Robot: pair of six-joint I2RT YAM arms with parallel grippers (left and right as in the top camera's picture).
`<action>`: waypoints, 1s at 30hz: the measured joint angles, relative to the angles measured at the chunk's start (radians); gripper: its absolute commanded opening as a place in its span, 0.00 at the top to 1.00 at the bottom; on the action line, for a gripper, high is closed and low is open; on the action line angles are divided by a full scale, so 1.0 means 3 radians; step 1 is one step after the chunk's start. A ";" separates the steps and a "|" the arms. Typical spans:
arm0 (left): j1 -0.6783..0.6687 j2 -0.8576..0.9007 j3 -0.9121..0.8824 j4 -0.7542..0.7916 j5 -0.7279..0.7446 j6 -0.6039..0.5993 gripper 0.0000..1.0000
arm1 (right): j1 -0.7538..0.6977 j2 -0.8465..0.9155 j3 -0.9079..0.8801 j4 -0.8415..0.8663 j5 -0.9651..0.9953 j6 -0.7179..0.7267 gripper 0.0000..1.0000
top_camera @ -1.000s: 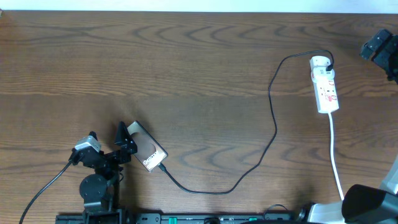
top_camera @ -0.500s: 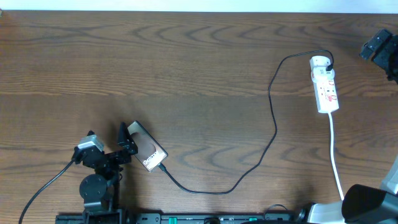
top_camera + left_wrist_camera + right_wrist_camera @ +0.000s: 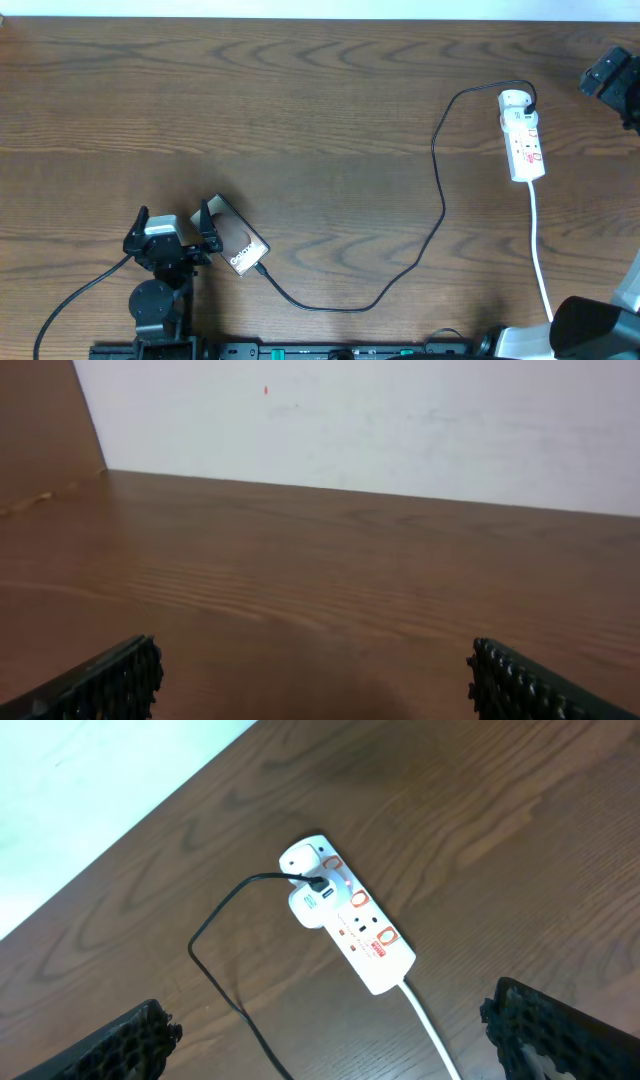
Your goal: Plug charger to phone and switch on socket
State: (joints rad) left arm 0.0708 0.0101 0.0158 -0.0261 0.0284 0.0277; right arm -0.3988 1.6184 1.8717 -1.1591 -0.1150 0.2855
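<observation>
**Charger in, switch to go:** A gold-backed phone lies at the near left of a dark wooden surface. The small plug tip of the black charger meets the phone's lower end. From overhead the tip appears seated in the port, though the joint is too small to be sure. The cable loops across the surface and climbs to the white socket at the far right, where its black plug head sits in a white adapter plugged into the outlet nearest the rounded end.

The left gripper hovers well above the table by the phone's upper end, jaws spread wide and holding nothing. Its wrist camera shows only bare wood between them. The right gripper hangs near the socket and looks down on it, jaws likewise wide apart and empty. The strip and its white cord lie well clear below.

By the look of it, the first half of the job, joining charger to phone, is done or very nearly so. What is left is the switch. The red-marked switches on the strip are too small to read as on or off, and nothing is touching them. The right arm seems the one placed for that press. It would have to come down onto the switch beside the occupied outlet without nudging the plug.
</observation>
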 measured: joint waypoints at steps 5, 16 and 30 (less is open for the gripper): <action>0.0000 0.0000 0.0005 -0.0003 0.0114 -0.0004 0.03 | 0.0000 0.0000 0.0000 0.0000 0.0000 0.0000 0.01; -0.0003 0.0000 0.0005 0.0000 0.0172 0.0083 0.03 | 0.0000 0.0000 0.0000 -0.0001 0.0000 0.0000 0.01; -0.0003 0.0000 0.0005 0.0003 0.0173 -0.0032 0.03 | 0.0000 0.0000 0.0000 -0.0001 0.0000 0.0000 0.01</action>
State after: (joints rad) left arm 0.0700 0.0101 0.0174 -0.0254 0.0803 0.0181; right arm -0.3988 1.6184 1.8717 -1.1595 -0.1150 0.2855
